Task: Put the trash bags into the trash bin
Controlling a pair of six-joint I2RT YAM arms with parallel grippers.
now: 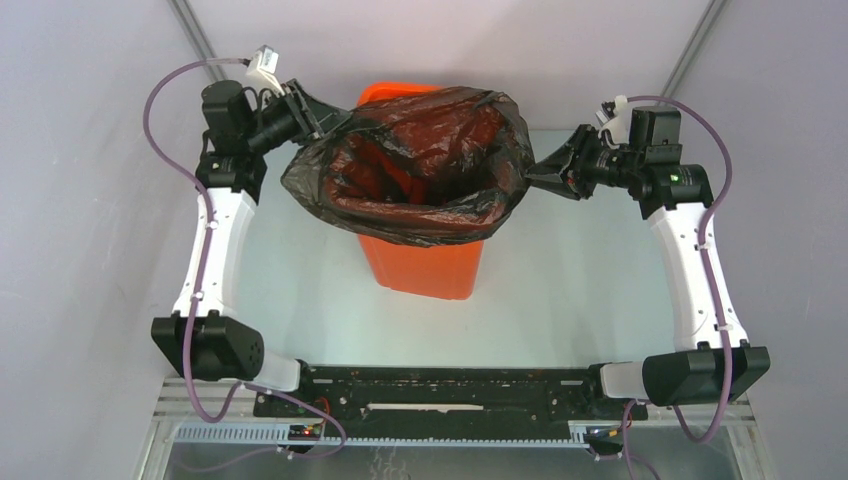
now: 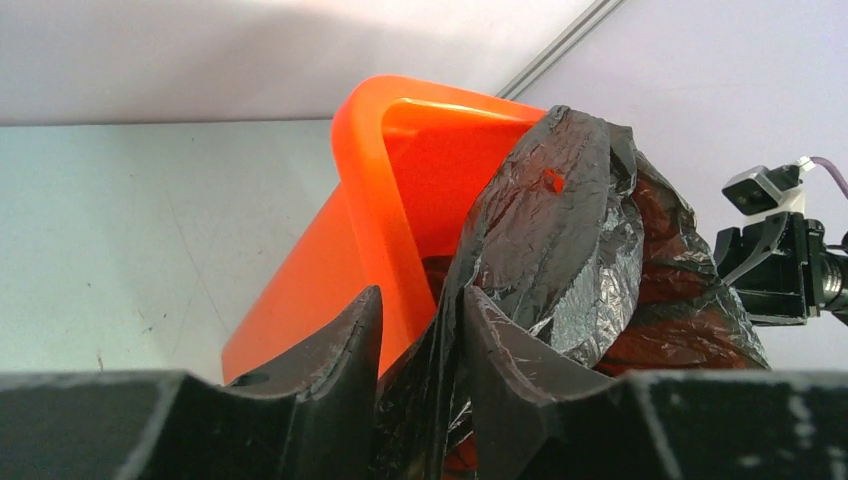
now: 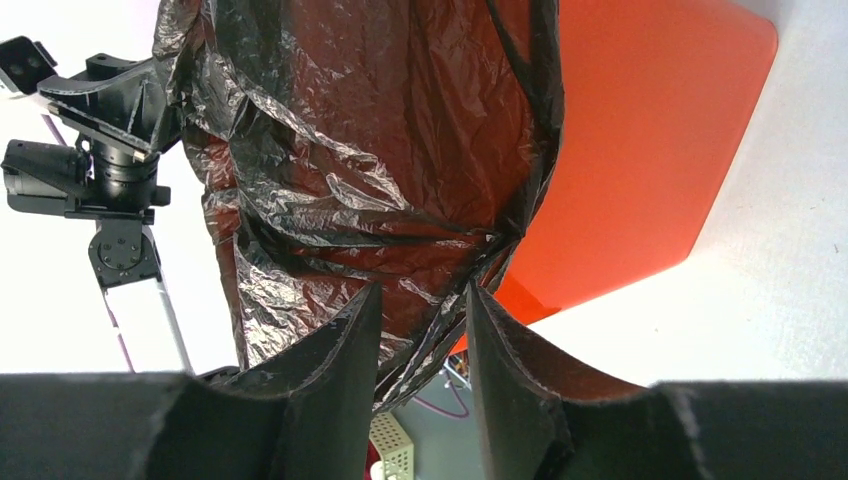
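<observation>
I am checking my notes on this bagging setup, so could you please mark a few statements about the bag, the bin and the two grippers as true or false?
1. The bin stands upright on the table. True.
2. The bag lies flat on the table beside the bin. False: it sits over the bin's top with its mouth open.
3. Bag film sits between the fingers of both the left gripper and the right gripper. True.
4. The bin is blue. False: it is orange.
5. Both grippers are at the same side of the bin. False: one is at each side.
</observation>
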